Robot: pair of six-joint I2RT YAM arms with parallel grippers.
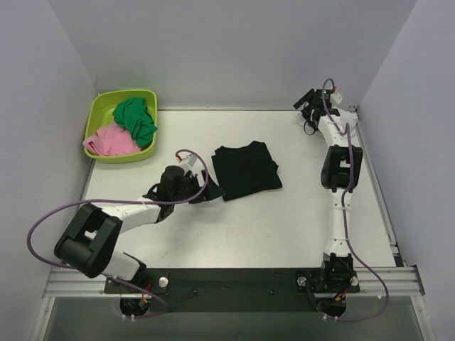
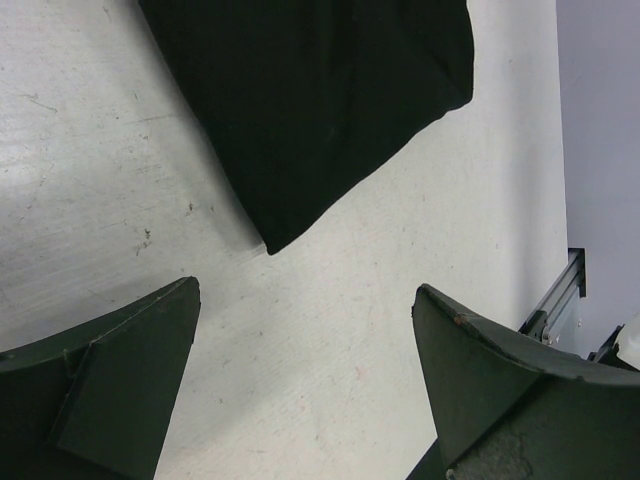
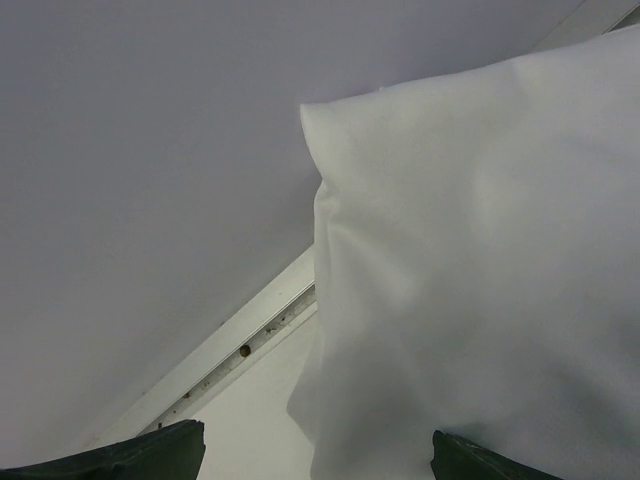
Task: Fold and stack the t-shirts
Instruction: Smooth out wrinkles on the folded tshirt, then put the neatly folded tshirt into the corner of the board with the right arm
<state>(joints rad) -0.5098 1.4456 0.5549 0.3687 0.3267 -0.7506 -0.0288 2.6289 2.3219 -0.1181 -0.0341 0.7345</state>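
Lime-green tub with green cloth and pink cloth sits at the back-left corner of the table. Left gripper, jaws wide and empty, is just beside the near-left corner of the folded black t-shirt at table centre, not touching. Right gripper is at the far-right corner, jaws wide, with the white t-shirt bunched close in front; can't tell if they touch.

Black t-shirt mid-table (white one by wall)
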